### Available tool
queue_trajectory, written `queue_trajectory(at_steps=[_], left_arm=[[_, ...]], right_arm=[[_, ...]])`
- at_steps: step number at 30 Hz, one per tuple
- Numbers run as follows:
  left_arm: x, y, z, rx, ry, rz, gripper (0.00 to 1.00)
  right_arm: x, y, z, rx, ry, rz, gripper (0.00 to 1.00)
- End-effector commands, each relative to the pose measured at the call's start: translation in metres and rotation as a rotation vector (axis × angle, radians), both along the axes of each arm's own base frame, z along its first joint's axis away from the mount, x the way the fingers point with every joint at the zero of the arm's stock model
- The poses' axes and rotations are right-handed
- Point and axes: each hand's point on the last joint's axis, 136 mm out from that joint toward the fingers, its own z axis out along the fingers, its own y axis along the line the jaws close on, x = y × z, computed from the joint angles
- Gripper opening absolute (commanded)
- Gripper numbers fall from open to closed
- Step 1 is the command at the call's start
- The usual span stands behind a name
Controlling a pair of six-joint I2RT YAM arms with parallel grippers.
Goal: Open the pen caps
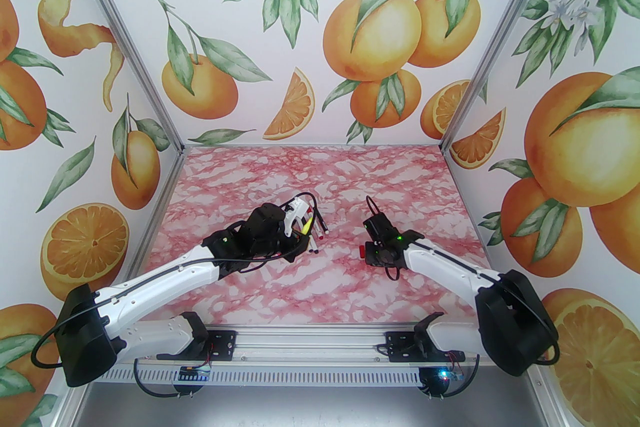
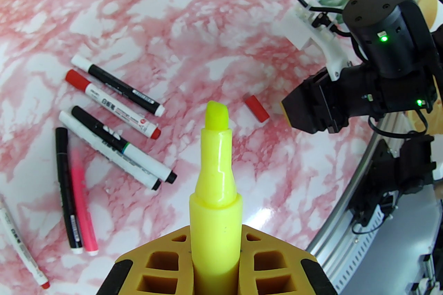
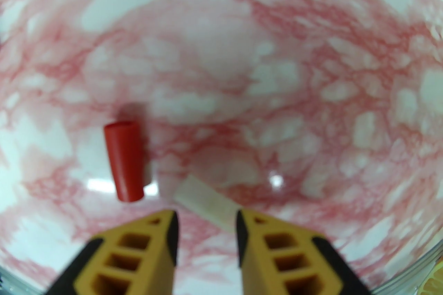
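On the pink-marbled table [image 1: 320, 285], at the far left of the left wrist view, a loose row of markers [image 2: 114, 134] waits. It includes a black-and-white marker [image 2: 117, 85], a red-capped marker [image 2: 112, 103], and a slim black pen [image 2: 67, 183] beside a blurred pink pen [image 2: 83, 203]. Most appear capped.

Just right of them, the left tool [image 2: 216, 234] is clamped around a yellow highlighter [image 2: 214, 155], whose barrel runs out between the pads with its chisel tip bare. Beyond that tip a red cap [image 2: 256, 108] lies loose on the table, between the highlighter and the right arm.

Farther right, the right tool [image 3: 206, 215] hangs low over the table with its jaws apart and nothing pinched. A pale patch of the marbling lies slantwise just ahead of its fingertips, with the red cap near it to the left.

The highlighter reads as finished. Its cap is off. One cap lies free, and the rest seem to be in place.

Next, by this reading, the left tool must lay the highlighter down apart from the row and take a capped marker by its barrel, leaving the cap end clear. The right tool can then close on the cap alone and pull straight along the barrel. A skewed pull could drag the whole marker out of the grip.
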Motion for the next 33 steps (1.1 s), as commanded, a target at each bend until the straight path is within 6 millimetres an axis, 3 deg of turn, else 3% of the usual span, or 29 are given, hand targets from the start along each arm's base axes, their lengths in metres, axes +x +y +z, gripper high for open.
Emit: queue_trajectory(at_steps=[1,12,22,27,33], left_arm=[[0.002,0.0,0.002,-0.009,0.0,0.006,0.04],[0.004,-0.004,0.0,0.0,0.011,-0.002,0.05],[0.005,-0.004,0.0,-0.003,0.01,0.006,0.05],[0.006,-0.002,-0.001,0.004,0.009,0.017,0.05],[0.008,0.002,-0.005,0.014,0.01,0.042,0.05]], right_arm=[[0.007,0.005,-0.003,0.017,0.016,0.025,0.33],[0.007,0.011,-0.011,0.044,0.036,0.027,0.27],[0.026,0.015,-0.007,0.05,-0.026,-0.001,0.21],[0.036,0.019,-0.005,0.051,-0.036,0.004,0.21],[0.037,0.02,-0.001,0.058,-0.042,0.007,0.29]])
